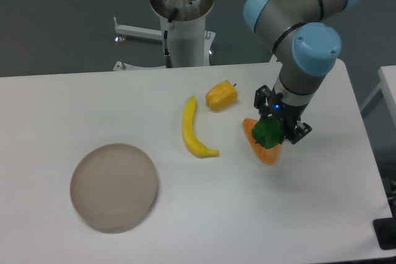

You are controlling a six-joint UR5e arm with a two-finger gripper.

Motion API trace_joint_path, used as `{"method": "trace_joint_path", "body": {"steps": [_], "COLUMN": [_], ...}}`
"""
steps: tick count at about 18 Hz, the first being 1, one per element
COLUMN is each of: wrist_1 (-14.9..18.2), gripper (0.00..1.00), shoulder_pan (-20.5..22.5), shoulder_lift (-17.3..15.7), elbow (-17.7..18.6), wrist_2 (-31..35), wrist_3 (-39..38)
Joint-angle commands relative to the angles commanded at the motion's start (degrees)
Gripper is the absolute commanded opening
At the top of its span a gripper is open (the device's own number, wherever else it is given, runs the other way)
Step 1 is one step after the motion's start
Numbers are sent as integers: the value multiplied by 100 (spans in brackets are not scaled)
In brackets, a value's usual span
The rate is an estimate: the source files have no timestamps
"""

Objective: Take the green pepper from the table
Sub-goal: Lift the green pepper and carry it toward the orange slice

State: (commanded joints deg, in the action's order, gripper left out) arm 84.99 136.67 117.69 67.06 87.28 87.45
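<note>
The green pepper (pixel 268 134) is glossy dark green and hangs above the white table (pixel 185 214), right of centre. My gripper (pixel 276 132) is shut on it, fingers on either side, pointing down from the grey and blue arm. The pepper hides part of the orange wedge-shaped piece (pixel 258 148) that lies on the table beneath it.
A yellow-orange pepper (pixel 221 95) sits left of the arm, and a banana (pixel 193 130) lies further left. A round beige plate (pixel 114 185) rests at the front left. The robot's base column (pixel 184 23) stands behind the table's far edge.
</note>
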Motion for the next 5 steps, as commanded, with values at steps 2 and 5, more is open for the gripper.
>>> {"method": "trace_joint_path", "body": {"steps": [2,5], "wrist_1": [-18,-26], "gripper": [0,0], "shoulder_pan": [-17,-9], "shoulder_lift": [17,18], "elbow": [9,9], "wrist_2": [0,0], "wrist_3": [9,9]}}
